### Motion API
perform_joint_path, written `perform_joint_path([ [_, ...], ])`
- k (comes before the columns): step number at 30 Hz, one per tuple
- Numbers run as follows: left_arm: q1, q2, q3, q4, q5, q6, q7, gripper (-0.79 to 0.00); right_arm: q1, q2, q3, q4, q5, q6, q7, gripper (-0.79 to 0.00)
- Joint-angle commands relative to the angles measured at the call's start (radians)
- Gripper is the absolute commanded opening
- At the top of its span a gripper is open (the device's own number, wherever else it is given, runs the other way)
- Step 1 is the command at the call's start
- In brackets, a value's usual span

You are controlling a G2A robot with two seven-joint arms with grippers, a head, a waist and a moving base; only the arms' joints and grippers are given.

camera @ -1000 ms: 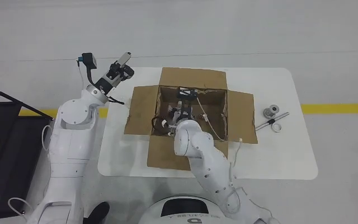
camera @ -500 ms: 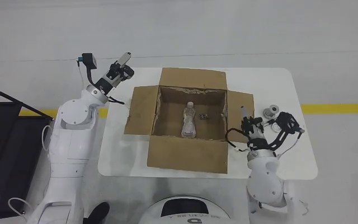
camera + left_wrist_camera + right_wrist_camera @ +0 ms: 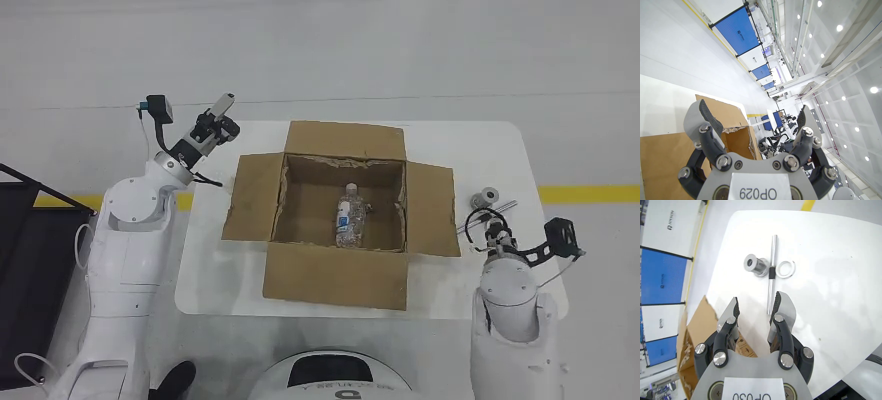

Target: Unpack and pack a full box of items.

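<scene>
Overhead: white table [image 3: 220,280] on grey floor [image 3: 300,50], yellow line [image 3: 590,193]. Cardboard box [image 3: 335,277] flaps-out, clear bottle [image 3: 345,220] lying inside. Both empty: left gripper [image 3: 753,105] spread wide, right gripper [image 3: 757,296] half-parted.

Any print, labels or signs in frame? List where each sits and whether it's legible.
Left white tag on the left gripper base: short letter-number code, legible, upside down.
Right white tag on the right gripper base: similar code, cut off by the frame edge.
Blue board in the hall: logo and a word, small.
Wall panels: logo and a word each, small.
Box flap: black marks, partly hidden, unreadable.
</scene>
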Motion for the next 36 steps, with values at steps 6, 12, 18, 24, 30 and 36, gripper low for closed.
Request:
perform_joint_path([
  [6, 0.000, 0.000, 0.000, 0.000, -0.001, 0.000, 0.000, 0.000, 0.234, 0.032, 0.013, 0.292, -0.191, 0.109, 0.146, -0.453],
  [12, 0.000, 0.000, 0.000, 0.000, -0.001, 0.000, 0.000, 0.000, 0.326, 0.049, 0.017, 0.412, -0.293, 0.160, 0.223, -0.459],
  [18, 0.000, 0.000, 0.000, 0.000, -0.001, 0.000, 0.000, 0.000, 0.321, 0.056, 0.037, 0.416, -0.299, 0.161, 0.256, -0.459],
  [24, 0.000, 0.000, 0.000, 0.000, -0.001, 0.000, 0.000, 0.000, 0.339, 0.060, 0.038, 0.472, -0.315, 0.191, 0.262, -0.462],
  [30, 0.000, 0.000, 0.000, 0.000, -0.001, 0.000, 0.000, 0.000, 0.370, 0.059, 0.038, 0.533, -0.325, 0.197, 0.251, -0.471],
  [36, 0.000, 0.000, 0.000, 0.000, -0.001, 0.000, 0.000, 0.000, 0.365, 0.054, 0.067, 0.504, -0.268, 0.194, 0.215, -0.474],
])
